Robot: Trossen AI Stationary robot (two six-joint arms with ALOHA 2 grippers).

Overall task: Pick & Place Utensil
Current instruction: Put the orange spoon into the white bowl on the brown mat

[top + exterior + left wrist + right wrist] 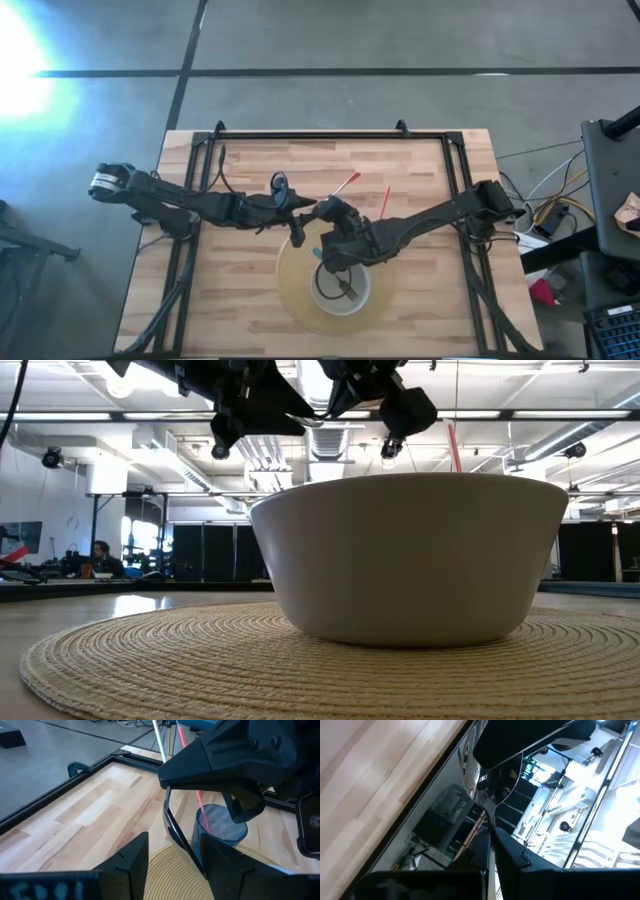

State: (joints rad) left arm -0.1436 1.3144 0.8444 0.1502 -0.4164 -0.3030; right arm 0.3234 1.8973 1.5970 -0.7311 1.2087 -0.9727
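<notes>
No text here can be read. The one trace of lettering is a row of pale characters on the left gripper (170,865), along the dark edge nearest its wrist camera; they look upside down and cut off, and I cannot make out a single one for certain. The bowl (410,555) carries no mark on its side, and neither the mat (150,660) under it nor the cup (220,822) just beside that mat shows any print. In the room behind the bowl, no sign or screen is legible.
</notes>
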